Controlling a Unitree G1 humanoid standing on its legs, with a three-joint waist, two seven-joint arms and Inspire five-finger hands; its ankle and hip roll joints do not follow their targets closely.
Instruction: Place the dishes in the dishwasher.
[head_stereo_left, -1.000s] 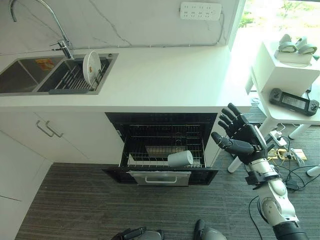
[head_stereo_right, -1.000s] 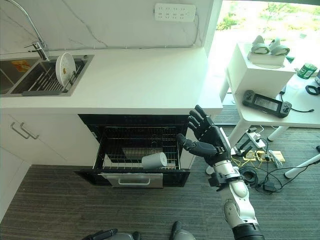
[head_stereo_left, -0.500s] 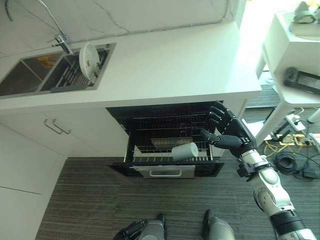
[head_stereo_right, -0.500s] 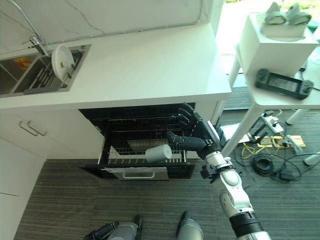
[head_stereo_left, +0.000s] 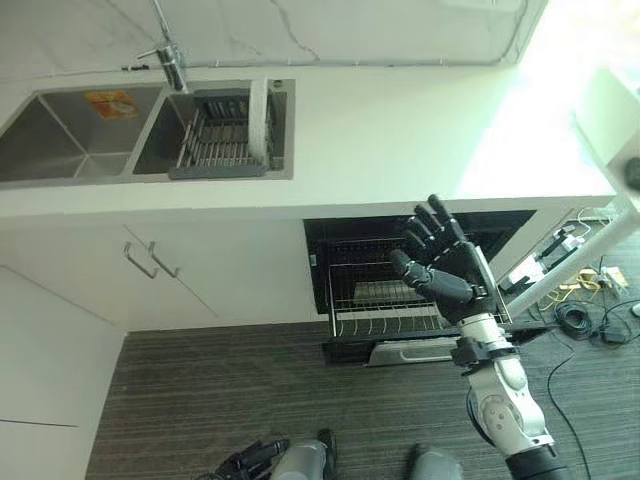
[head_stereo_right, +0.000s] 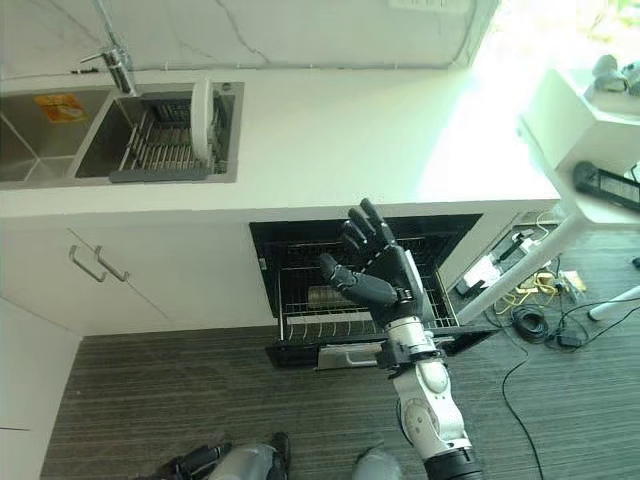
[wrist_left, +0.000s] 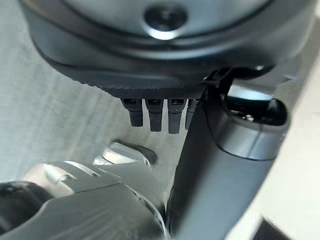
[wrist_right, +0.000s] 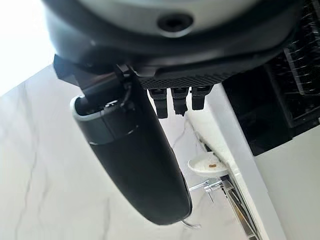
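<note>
One plate (head_stereo_right: 201, 120) waits upright in the sink rack (head_stereo_right: 160, 148), so the empty right hand (head_stereo_right: 380, 270), fingers spread before the open dishwasher (head_stereo_right: 365, 300), must next reach it.

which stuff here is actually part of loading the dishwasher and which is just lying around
Part of the job:
- plate standing on edge in the sink rack
- dishwasher under the counter, its lower rack pulled out
- right hand, open and empty, raised in front of the dishwasher

Just lying around:
- tap
- orange sticker in the far sink basin
- cables on the floor
</note>
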